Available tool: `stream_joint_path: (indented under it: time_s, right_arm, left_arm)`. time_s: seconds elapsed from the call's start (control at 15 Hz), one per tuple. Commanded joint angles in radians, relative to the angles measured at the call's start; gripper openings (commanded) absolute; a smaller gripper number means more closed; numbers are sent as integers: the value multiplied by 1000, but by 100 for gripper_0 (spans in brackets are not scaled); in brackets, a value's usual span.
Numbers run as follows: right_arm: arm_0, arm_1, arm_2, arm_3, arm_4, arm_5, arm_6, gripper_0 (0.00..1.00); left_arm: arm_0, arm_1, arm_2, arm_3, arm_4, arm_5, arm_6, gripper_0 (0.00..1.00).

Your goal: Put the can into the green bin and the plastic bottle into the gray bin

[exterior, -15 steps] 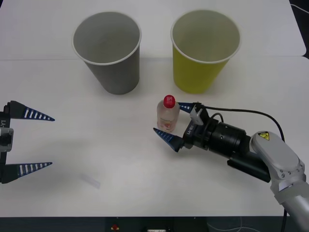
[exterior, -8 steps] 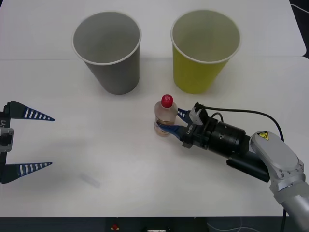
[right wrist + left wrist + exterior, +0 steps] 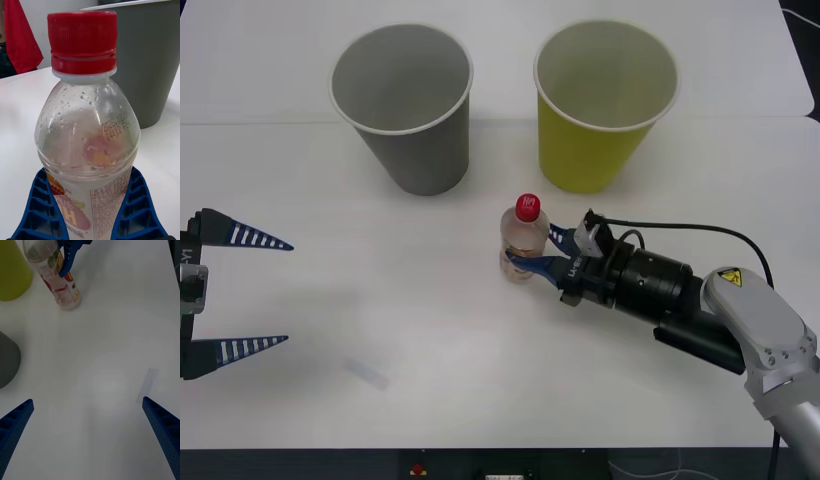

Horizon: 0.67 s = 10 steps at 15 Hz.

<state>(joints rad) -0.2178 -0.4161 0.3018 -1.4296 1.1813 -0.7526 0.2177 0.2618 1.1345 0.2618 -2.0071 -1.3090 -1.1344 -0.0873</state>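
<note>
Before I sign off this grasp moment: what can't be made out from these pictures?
- Plastic bottle: its underside; front view, it is seen from above, and the right wrist view cuts it off at the edge.
- Green bin and gray bin: their floors; front view, the walls hide them, so contents are unknown.
- Left gripper: its body; front view, cut by the edge.

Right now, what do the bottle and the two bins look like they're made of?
The plastic bottle: clear thin plastic, glossy, see-through with droplets inside; red ribbed plastic cap, printed film label. The right gripper is shut on it. The gray bin and the green bin: likely matte paper cups with rolled white rims, though coated plastic is possible.
</note>
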Motion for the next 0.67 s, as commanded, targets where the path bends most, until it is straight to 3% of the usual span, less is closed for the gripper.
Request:
stream_joint_path:
  time_s: [0.07,0.4,0.67]
  right_arm:
    - [2,-76,46,-51,-46,6,-32,0]
    - [43,-239,60,-236,-42,9,-262,0]
    - [49,-343,62,-354,27,44,-462,0]
  left_arm:
    - [0,0,0,0,0,0,0,100]
    - [0,0,0,0,0,0,0,100]
    - [0,0,0,0,0,0,0,100]
